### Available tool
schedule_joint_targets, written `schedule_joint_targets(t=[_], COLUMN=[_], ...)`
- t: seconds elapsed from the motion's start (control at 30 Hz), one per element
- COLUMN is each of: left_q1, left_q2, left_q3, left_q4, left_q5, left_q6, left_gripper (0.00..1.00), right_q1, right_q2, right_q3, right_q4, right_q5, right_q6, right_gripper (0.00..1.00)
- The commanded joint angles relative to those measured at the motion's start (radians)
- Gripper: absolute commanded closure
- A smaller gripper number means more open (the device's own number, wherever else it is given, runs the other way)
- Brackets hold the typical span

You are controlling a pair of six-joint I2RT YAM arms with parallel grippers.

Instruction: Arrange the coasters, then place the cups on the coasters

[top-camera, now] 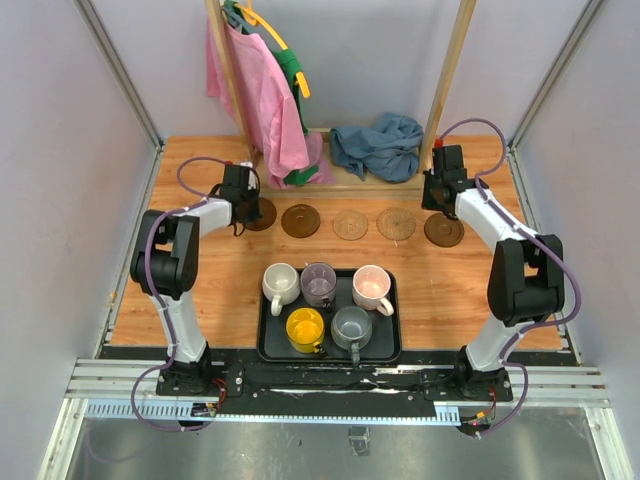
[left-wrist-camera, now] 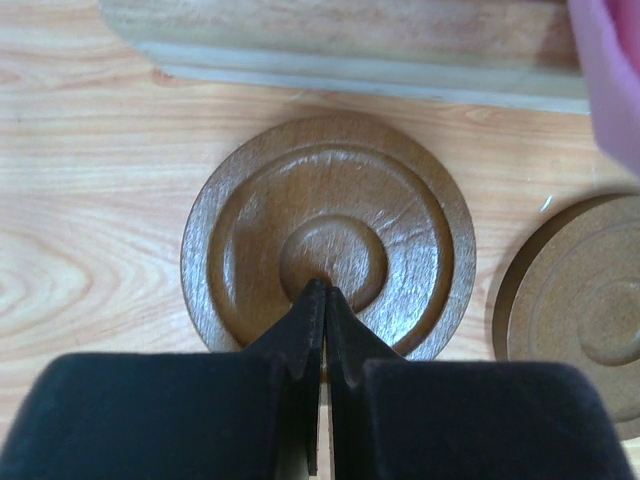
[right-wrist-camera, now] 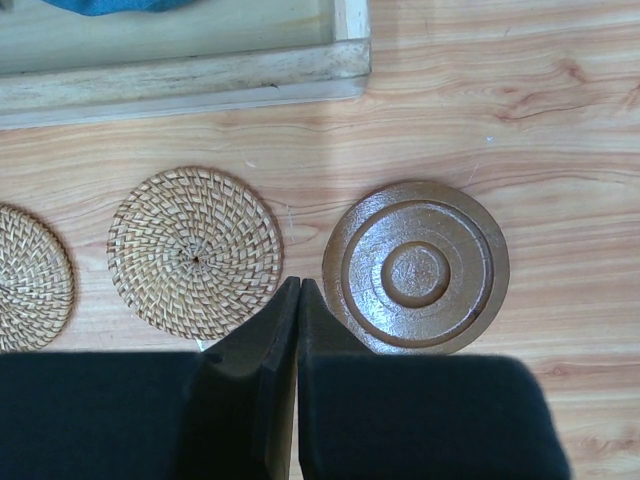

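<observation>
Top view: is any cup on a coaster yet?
No, all five cups stand in the black tray, and the five coasters lie bare in a row beyond it.

Row of coasters (top-camera: 350, 224) beyond tray (top-camera: 388, 342)

My left gripper (left-wrist-camera: 322, 290) hides the brown coaster's (left-wrist-camera: 300, 200) 6 o'clock rim. The neighbour coaster (left-wrist-camera: 590, 320) is cut off at 4 o'clock (likewise a woven coaster (right-wrist-camera: 25, 280) at 9 o'clock in my right wrist view).
</observation>
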Motion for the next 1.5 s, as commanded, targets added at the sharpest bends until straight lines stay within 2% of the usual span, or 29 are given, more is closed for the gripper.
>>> schedule_joint_targets(t=[0.0, 0.77, 1.47], left_q1=[0.006, 0.016, 0.058], left_q2=[-0.007, -0.076, -0.081], left_q3=[-0.077, -0.169, -0.155], left_q4=[-0.105, -0.131, -0.098], left_q5=[-0.053, -0.155, -0.138], left_q6=[-0.015, -0.011, -0.007], left_gripper=[0.97, 0.98, 0.98], right_q1=[0.012, 0.038, 0.058], right_q2=[0.024, 0.028, 0.059], right_q3=[0.022, 0.025, 0.035], right_q4=[-0.01, -0.018, -0.023], right_q5=[-0.021, -0.022, -0.016], right_q6=[-0.005, 0.002, 0.001], right_gripper=[0.98, 0.99, 0.99])
